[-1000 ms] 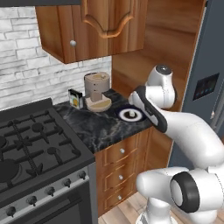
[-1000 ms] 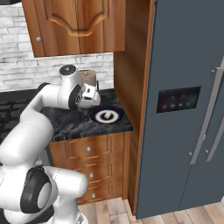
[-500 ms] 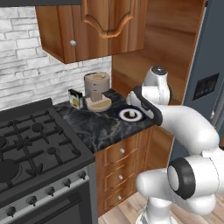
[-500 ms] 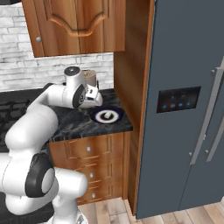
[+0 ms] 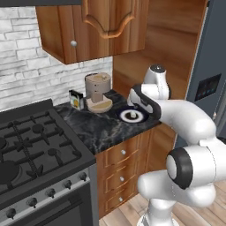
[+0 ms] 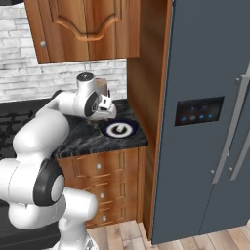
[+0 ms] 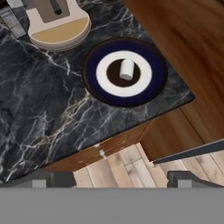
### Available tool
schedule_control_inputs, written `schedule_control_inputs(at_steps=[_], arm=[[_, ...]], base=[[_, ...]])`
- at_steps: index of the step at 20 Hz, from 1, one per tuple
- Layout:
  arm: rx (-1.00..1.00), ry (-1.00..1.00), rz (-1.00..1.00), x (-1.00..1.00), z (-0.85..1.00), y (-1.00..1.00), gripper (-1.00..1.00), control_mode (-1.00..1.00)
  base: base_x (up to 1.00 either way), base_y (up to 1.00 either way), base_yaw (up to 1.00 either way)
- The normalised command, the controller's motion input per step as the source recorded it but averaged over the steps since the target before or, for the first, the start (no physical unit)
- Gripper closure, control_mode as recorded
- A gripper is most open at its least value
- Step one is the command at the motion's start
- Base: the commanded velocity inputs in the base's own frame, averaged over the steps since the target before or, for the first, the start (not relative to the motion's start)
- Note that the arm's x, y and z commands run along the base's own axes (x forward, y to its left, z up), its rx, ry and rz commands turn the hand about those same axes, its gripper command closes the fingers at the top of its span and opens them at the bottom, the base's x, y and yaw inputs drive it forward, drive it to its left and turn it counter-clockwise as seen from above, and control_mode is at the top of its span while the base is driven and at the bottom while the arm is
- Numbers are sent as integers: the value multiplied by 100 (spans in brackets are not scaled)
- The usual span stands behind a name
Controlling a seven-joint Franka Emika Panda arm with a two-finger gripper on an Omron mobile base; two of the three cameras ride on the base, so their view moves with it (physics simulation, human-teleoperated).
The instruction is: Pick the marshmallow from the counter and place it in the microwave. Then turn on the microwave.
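The marshmallow is a small whitish stub lying at the centre of a round blue-and-white plate on the dark speckled counter. It also shows on the plate as a pale spot, the marshmallow. My gripper hovers above the counter's front edge, short of the plate, open with nothing between its fingertips. From the base, the gripper hangs just above and beside the plate. The microwave is out of view.
A beige jar-like appliance and a small box stand at the back of the counter, close behind the plate. A black gas stove lies to the left, a wooden side panel and grey fridge to the right, and cabinets overhead.
The arm has folded in toward the counter and the hand has shifted a little nearer the plate. The jaws stayed open and the marshmallow has not moved.
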Motion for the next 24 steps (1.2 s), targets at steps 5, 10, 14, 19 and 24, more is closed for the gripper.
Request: schedule_control_inputs(at_steps=[5,10,14,19,24], arm=[[0,5,0,13,-16,-7,-100,-100],[0,3,-1,12,-16,-8,-100,-100],[0,2,0,13,-14,-8,-100,-100],[0,0,0,18,-12,-2,-100,-100],[0,0,0,21,-12,0,-100,-100]], base=[[0,0,0],[0,0,0],[0,0,0],[0,0,0],[0,0,0]])
